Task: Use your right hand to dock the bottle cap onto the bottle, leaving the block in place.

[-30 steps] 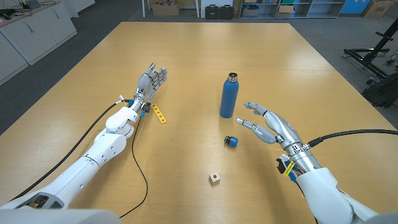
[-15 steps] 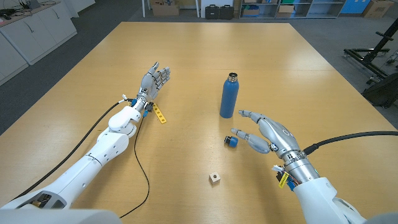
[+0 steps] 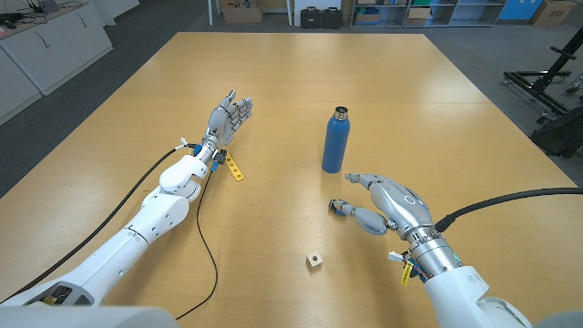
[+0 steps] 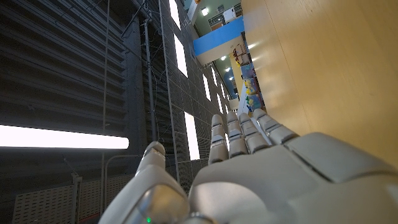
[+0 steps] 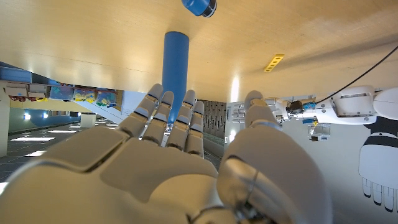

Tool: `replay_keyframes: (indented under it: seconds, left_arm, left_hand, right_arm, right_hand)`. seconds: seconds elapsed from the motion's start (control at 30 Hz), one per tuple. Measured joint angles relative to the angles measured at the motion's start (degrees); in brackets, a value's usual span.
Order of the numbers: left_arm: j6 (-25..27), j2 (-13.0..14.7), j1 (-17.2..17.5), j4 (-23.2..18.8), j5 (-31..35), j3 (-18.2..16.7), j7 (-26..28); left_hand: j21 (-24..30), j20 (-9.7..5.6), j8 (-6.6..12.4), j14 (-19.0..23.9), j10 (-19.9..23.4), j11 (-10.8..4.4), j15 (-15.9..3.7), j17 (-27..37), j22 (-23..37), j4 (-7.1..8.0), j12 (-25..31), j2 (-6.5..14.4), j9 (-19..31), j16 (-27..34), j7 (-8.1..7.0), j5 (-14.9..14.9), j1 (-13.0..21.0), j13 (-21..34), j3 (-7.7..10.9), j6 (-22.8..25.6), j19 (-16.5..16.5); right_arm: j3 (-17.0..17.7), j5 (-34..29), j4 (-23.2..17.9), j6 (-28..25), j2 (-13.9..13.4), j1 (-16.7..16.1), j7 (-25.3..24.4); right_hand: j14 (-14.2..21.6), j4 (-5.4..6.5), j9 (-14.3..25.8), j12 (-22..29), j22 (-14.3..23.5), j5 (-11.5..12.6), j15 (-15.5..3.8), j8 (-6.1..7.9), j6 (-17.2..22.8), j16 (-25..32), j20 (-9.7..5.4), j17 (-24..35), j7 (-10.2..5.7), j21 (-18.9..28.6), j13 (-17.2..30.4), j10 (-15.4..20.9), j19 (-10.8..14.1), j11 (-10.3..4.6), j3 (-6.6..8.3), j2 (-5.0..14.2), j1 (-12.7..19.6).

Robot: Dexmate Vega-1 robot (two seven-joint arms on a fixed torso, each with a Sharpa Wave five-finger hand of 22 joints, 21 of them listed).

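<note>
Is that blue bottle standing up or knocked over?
Standing upright: the blue bottle rests on its base on the table, its open metal neck pointing up, uncapped.

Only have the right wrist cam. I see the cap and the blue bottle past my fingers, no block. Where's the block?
Observer: In the head view the block sits on the table nearer the robot than the cap, on the robot's left of the right hand and apart from both.
Operator: Is the hand on the cap?
Observer: Its fingers are spread over the table and the thumb is well above it, only in line with the cap in the head view. It holds nothing; it does not touch the cap.
Operator: Bottle mouth free?
Observer: Yes. The bottle stands upright beyond the cap, with its metal neck bare.
</note>
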Motion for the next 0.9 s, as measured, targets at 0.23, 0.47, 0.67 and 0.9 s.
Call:
replay_keyframes:
  seconds: [0.23, 0.47, 0.67, 0.9]
  left_arm:
    - [0.3, 0.3, 0.3, -1.0, 0.2, 0.0, 0.0]
    - [0.7, 0.6, 0.3, -1.5, 0.3, 0.2, 0.1]
    - [1.0, 0.9, 0.1, -1.6, 0.3, 0.3, 0.0]
    - [1.1, 1.1, -0.2, -1.6, 0.3, 0.3, -0.5]
  left_hand:
    - [0.0, 0.00, 0.00, 0.0, 0.0, 0.00, 0.00, 0.0, 0.0, 0.00, 0.0, 0.0, 0.0, 0.0, 0.14, 0.0, 0.0, 0.0, 0.00, 0.1, 0.0]
    - [-0.2, 0.00, 0.00, 0.0, 0.0, 0.00, 0.01, 0.0, 0.0, 0.00, 0.0, 0.3, 0.0, 0.0, -0.16, 0.0, -0.3, 0.0, 0.00, 0.4, 0.0]
    - [-0.2, 0.00, 0.00, 0.0, 0.3, 0.31, 0.01, 0.0, 0.0, 0.00, 0.0, 0.3, 0.0, 0.0, -0.16, 0.0, -0.3, 0.0, 0.00, 0.4, 0.0]
    - [-0.2, 0.00, 0.01, 0.2, 0.3, 0.31, 0.21, 0.0, 0.0, 0.00, 0.0, 0.3, 0.0, 0.0, -0.16, 0.0, -0.3, 0.0, 0.00, 0.4, 0.0]
  right_arm:
    - [-2.8, -5.2, 0.4, -2.3, 1.5, 0.8, 2.6]
    - [-6.4, -11.9, 1.9, -4.3, 3.9, 3.2, 7.4]
    - [-9.1, -18.0, 3.4, -5.2, 6.4, 5.7, 12.3]
    - [-11.2, -23.2, 5.2, -5.6, 9.7, 8.5, 17.5]
  right_hand:
    - [0.4, 0.00, 0.0, 0.0, 0.0, 0.0, -0.09, 0.00, -0.4, 0.0, 0.24, 0.0, 0.38, 0.0, 0.0, -0.2, 0.2, 0.18, 0.00, -0.06, 0.1]
    - [0.6, 0.15, 0.0, 0.0, 0.1, 0.4, -0.38, 0.00, 0.0, 0.0, 0.31, 0.0, -0.04, -0.2, -0.3, 0.0, 0.3, -0.05, -0.15, -0.06, 0.1]
    - [0.6, 0.41, 0.0, 0.0, 0.1, 0.4, -0.38, 0.00, 0.0, 0.0, 0.53, 0.0, -0.04, -0.2, -0.3, 0.0, 0.5, -0.05, -0.41, -0.06, 0.1]
    - [1.2, 0.76, 0.0, -0.3, 0.1, 0.4, -0.26, -0.29, 0.0, 0.2, 0.44, 0.0, -0.04, -0.2, -0.3, 0.0, 1.2, -0.05, -0.42, -0.08, 0.0]
